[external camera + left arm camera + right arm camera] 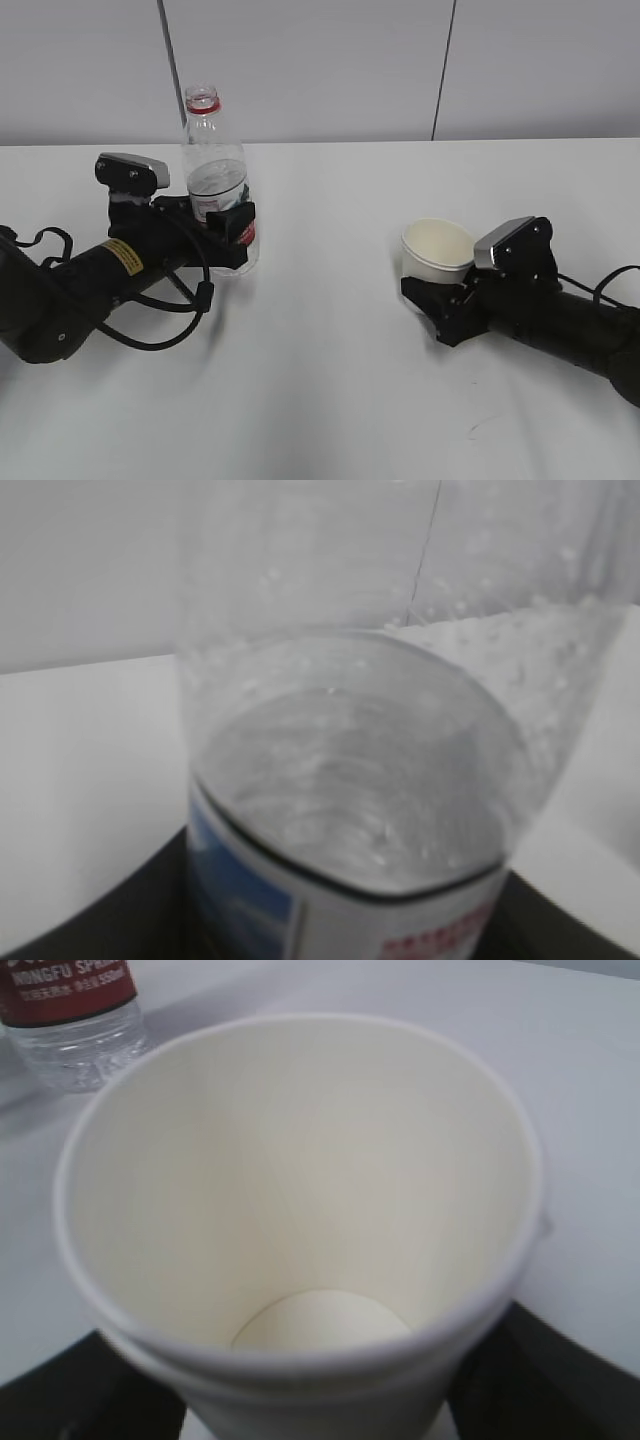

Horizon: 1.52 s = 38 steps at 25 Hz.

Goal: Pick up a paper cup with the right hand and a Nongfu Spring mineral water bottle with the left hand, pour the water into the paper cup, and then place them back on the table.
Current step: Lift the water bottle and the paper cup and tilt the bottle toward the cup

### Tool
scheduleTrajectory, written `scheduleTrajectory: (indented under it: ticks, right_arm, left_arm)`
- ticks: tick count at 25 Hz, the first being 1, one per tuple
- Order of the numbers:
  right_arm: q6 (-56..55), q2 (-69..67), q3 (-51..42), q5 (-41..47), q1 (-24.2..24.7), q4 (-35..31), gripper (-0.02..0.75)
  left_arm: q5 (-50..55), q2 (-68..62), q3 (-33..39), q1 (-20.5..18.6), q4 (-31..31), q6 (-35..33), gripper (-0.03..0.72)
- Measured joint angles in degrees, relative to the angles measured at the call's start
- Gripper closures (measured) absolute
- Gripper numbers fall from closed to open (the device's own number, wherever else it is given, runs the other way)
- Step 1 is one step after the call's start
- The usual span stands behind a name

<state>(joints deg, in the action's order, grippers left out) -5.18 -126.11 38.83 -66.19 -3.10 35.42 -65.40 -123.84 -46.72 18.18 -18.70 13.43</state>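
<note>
**Inspector:** Standing upright on the left of the surface (pixel 330 400), the Nongfu Spring mineral water bottle (pixel 213 150) is clear plastic with a red neck ring, no cap on its mouth, and a red-and-white label at mid-height. The left hand (pixel 228 232) is clamped around that labelled band.

**Clerk:** And its contents?

**Inspector:** The water (pixel 350 790) fills the lower part only; its level sits just above the label, and droplets cling to the inner wall above it.

**Clerk:** The paper cup?

**Inspector:** The paper cup (pixel 437 250) is plain cream-white with a rolled rim, on the right, well apart from the bottle. It is tilted slightly, mouth up, and its inside is dry and bare. The right hand (pixel 440 305) is closed on its lower body. Whether its base touches the surface cannot be told.

**Clerk:** Surroundings?

**Inspector:** The surface is flat and white with a few small dark specks. Behind it stands a pale grey panelled wall (pixel 320 70) with two dark vertical seams.
</note>
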Motion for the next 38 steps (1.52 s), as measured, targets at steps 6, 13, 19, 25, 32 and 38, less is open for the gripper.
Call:
scheduleTrajectory:
  ticks: [6, 13, 19, 25, 32, 38]
  right_arm:
    - [-3.06, 0.00, 2.41, 0.11, -1.73, 4.96, 0.228]
    - [-7.00, 0.00, 6.42, 0.20, -5.63, 8.16, 0.228]
    - [-10.48, 0.00, 10.60, 2.87, -9.09, 9.99, 0.228]
    - [-13.99, 0.00, 14.32, 5.50, -10.14, 12.01, 0.228]
    - [-16.37, 0.00, 16.45, 6.62, -10.14, 14.25, 0.228]
    - [-17.01, 0.00, 17.68, 7.24, -10.14, 15.07, 0.228]
  left_arm:
    - [0.13, 0.06, 0.00, 0.00, 0.55, -0.47, 0.309]
    - [3.14, 2.79, 0.00, 0.45, 7.78, -11.09, 0.308]
    - [3.75, 7.12, 0.00, 0.56, 8.65, -18.89, 0.308]
    - [8.83, 9.90, 0.00, 0.56, 8.58, -29.49, 0.308]
    - [10.67, 10.91, 0.00, 0.56, 7.35, -43.80, 0.308]
    - [10.73, 10.91, 0.00, 0.56, 6.92, -53.87, 0.308]
